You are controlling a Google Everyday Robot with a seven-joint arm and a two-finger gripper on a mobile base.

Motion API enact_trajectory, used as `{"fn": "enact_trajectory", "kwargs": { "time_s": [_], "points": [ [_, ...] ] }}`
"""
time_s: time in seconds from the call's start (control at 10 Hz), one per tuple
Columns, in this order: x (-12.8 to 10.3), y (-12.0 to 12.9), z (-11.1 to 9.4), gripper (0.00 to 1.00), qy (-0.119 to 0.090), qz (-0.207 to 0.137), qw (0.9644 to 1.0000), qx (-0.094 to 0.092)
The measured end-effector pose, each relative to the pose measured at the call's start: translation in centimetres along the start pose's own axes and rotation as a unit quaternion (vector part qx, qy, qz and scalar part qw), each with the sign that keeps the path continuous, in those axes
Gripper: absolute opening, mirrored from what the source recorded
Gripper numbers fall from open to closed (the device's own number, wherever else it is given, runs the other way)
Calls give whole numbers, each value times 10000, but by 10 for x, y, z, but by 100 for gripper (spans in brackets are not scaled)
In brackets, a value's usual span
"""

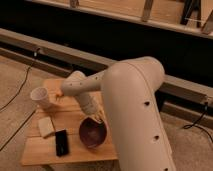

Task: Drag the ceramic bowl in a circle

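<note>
The ceramic bowl [92, 134], round, glossy and dark maroon, sits on the wooden table [75, 155] near the middle of its front part. My gripper [96, 119] is at the bowl's far rim, at the end of the pale arm [80, 90] that reaches down over the table. The arm's big white shell [135, 110] hides the table's right side.
A white paper cup [40, 97] stands at the table's left back. A cream block [46, 126] and a black flat device [61, 142] lie at the front left, close to the bowl. Cables run on the floor on both sides.
</note>
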State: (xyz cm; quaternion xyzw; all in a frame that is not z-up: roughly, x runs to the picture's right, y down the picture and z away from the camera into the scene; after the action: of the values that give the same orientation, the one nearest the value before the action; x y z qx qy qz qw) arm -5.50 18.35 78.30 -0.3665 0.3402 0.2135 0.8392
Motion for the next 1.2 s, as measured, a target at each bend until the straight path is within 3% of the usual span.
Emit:
{"fn": "enact_trajectory", "kwargs": {
  "time_s": [0.2,0.4,0.5,0.8,1.0,1.2],
  "points": [
    [-39,27,-17,0,-327,-364,9988,-34],
    [-70,34,-33,0,-656,-421,9970,-15],
    [-90,24,-46,0,-920,-270,9954,38],
    [-111,-21,-69,0,-1314,291,9907,198],
    [-112,-63,-77,0,-1415,884,9855,313],
    [-104,-100,-75,0,-1361,1528,9781,378]
  ]
}}
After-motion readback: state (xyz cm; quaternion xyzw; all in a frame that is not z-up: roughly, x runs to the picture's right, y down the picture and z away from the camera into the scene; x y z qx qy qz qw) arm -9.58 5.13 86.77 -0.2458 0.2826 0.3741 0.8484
